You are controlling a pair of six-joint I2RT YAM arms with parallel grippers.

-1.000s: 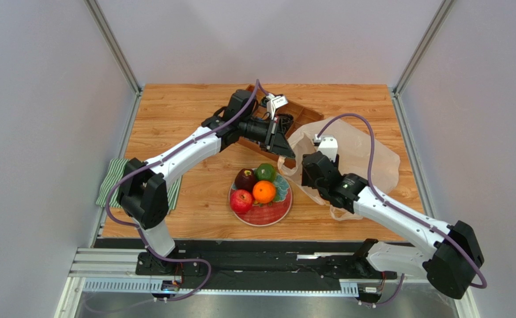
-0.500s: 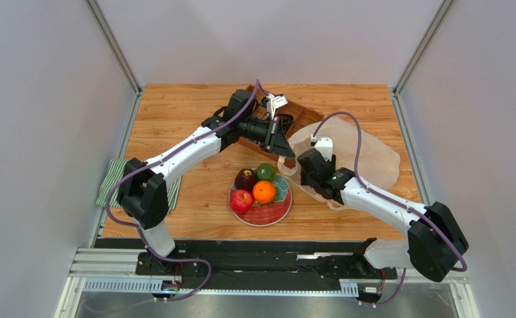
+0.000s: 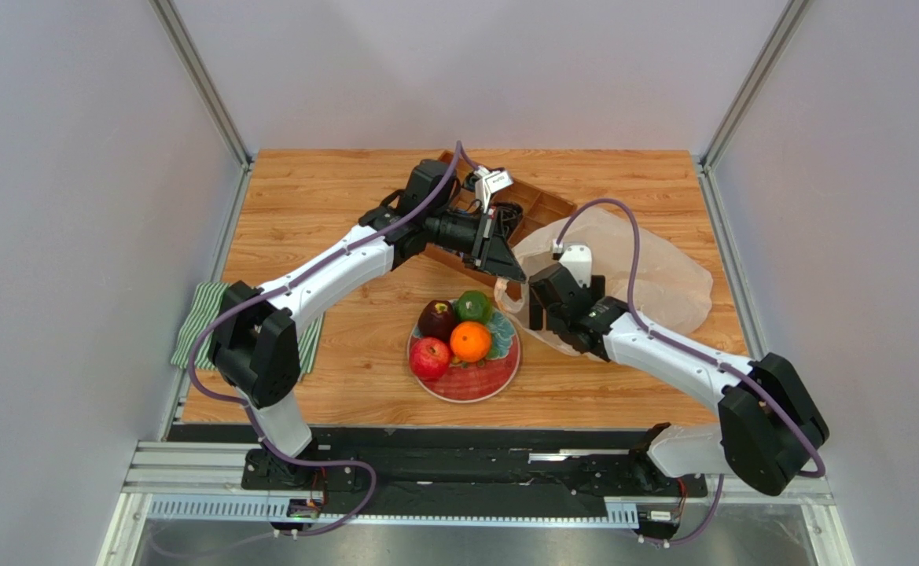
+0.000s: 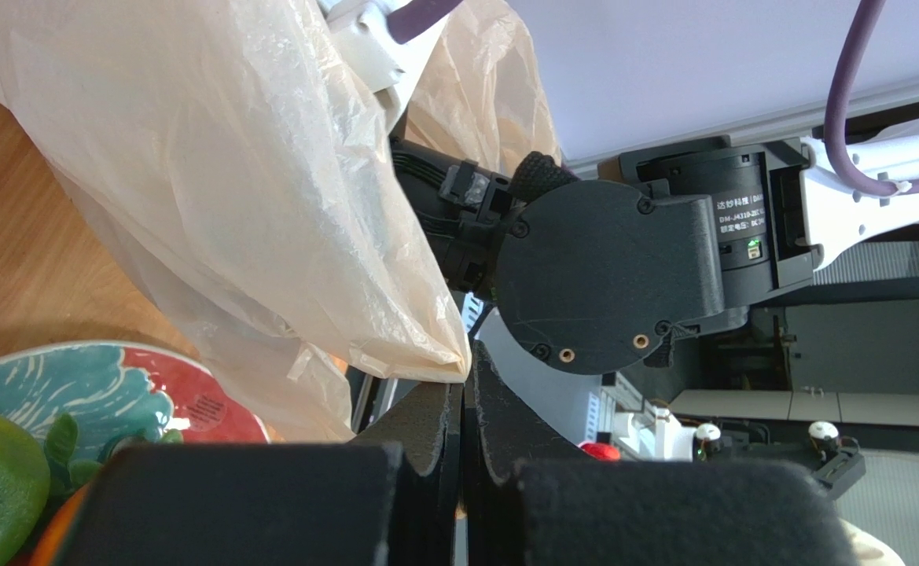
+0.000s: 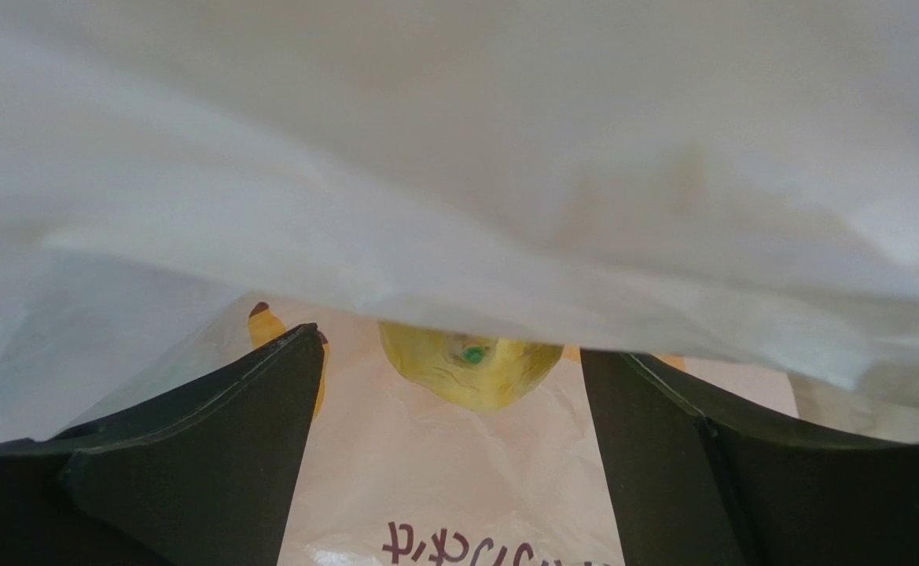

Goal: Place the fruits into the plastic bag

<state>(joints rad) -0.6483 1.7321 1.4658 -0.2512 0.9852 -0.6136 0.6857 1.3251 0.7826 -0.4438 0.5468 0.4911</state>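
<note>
Comparing the overhead views across the last second, the right arm had folded in and swung leftward. That lowered the right fingers [image 3: 543, 289] a little at the mouth of the plastic bag [image 3: 665, 277]. The right wrist view showed them already under the film, which sagged overhead. They were spread wide with nothing between them. Ahead on the bag's floor lay the small yellow fruit [image 5: 470, 360] and the tip of the banana [image 5: 266, 326].

The left fingers [image 4: 464, 407] had not shifted. They stayed pressed together on a fold of the bag's edge, holding the mouth lifted just beside the wooden tray [image 3: 537, 208].

On the plate [image 3: 482, 383], resting on the counter [image 3: 310, 201] near the bag's mouth, nothing had moved. The dark red apple [image 3: 437, 318], a green fruit [image 3: 472, 305], the orange [image 3: 470, 341] and the red apple [image 3: 430, 357] sat touching one another. The second green fruit could not be found in any view.

The task looked partly done, with at least two fruits bagged and four waiting. With the mouth held up, the empty right arm would probably have to back out and reach for the plate.
</note>
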